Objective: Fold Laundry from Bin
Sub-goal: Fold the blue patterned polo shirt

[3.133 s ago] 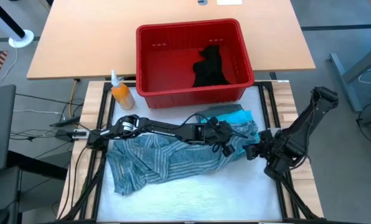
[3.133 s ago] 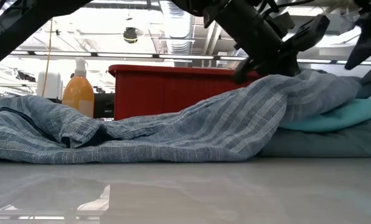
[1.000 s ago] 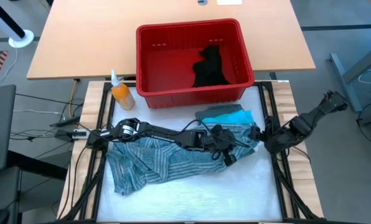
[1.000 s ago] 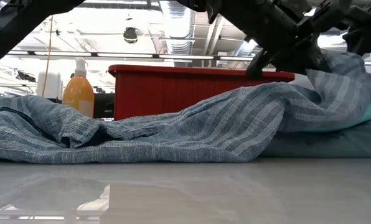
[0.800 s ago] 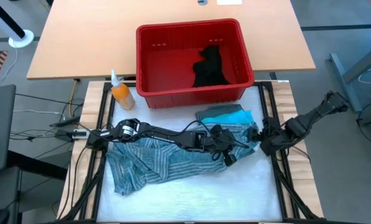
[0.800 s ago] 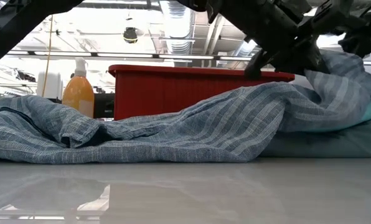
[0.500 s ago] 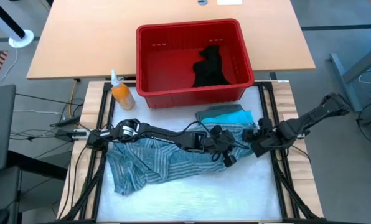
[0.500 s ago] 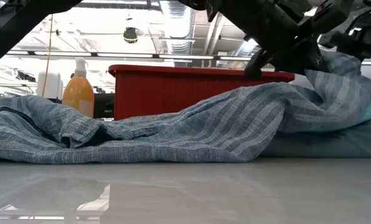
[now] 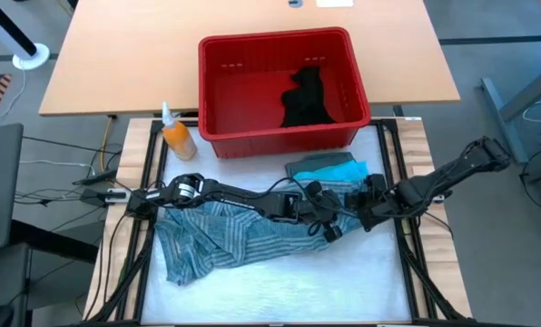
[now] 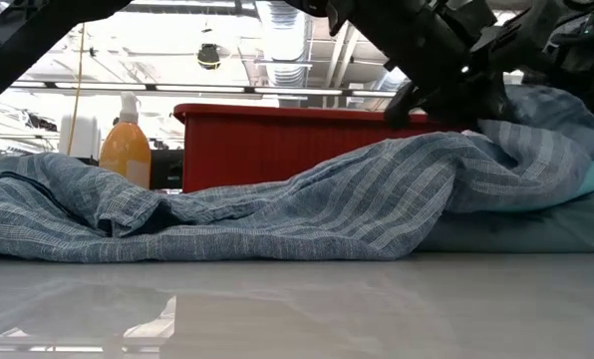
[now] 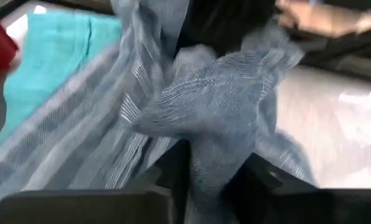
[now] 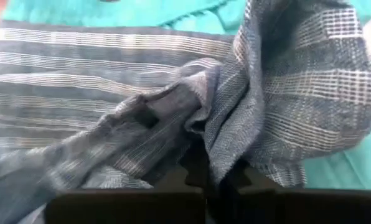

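Both claws are bunched up on the striped shirt (image 9: 243, 236), which sprawls across the tabletop (image 9: 343, 282) in front of the red bin (image 9: 280, 86). The right claw (image 9: 368, 211) is pinched tight on its edge; the left claw (image 9: 329, 227) has cloth between its fingers too.

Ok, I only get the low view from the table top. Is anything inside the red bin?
Observer: Yes. From above, a black garment lies in the red bin, toward its right side.
Operator: Has the right claw got the stripy shirt?
Observer: Yes. The right claw is shut on a fold of the striped shirt.
Operator: Where's the left claw?
Observer: The left claw is on the shirt's right end, just in front of the turquoise garment.
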You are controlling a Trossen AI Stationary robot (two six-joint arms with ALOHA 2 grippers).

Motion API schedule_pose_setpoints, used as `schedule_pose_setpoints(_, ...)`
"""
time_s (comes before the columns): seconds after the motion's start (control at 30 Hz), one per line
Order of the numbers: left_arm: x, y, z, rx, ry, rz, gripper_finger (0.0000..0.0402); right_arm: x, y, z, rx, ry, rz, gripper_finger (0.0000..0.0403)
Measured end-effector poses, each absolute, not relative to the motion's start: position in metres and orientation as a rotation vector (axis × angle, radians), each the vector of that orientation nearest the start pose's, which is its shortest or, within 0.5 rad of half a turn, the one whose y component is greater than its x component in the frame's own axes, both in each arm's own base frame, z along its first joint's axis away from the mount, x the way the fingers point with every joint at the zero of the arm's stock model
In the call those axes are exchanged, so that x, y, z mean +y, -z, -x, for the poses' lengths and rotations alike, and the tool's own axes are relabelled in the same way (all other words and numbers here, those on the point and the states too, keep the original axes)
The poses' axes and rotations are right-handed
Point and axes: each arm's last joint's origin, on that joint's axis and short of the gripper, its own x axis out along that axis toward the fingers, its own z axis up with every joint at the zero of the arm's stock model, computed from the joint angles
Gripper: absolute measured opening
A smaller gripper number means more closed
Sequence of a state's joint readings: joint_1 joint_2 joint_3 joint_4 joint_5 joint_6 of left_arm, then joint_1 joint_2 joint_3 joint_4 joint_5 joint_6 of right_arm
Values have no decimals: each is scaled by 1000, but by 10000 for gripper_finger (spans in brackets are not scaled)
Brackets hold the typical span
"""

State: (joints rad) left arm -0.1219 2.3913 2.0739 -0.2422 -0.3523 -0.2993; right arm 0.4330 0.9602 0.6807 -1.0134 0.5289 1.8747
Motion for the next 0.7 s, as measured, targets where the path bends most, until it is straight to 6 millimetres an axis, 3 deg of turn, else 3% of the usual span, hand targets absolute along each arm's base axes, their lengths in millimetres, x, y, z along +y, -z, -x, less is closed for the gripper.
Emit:
schedule_pose_setpoints(0.13,-56,-215,-534,592,-314,135,126,45,-225,-133,636,991,-1061,28)
schedule_pose_setpoints(0.37,-55,-266,-513,585,-281,64,190,42,-229,-127,619,973,-1041,22)
schedule_pose_setpoints(0.57,-60,-300,-490,629,-184,14,205,42,-229,-129,617,976,-1038,22)
schedule_pose_setpoints(0.7,-60,-300,-479,686,-153,9,206,44,-230,-132,587,947,-1069,22)
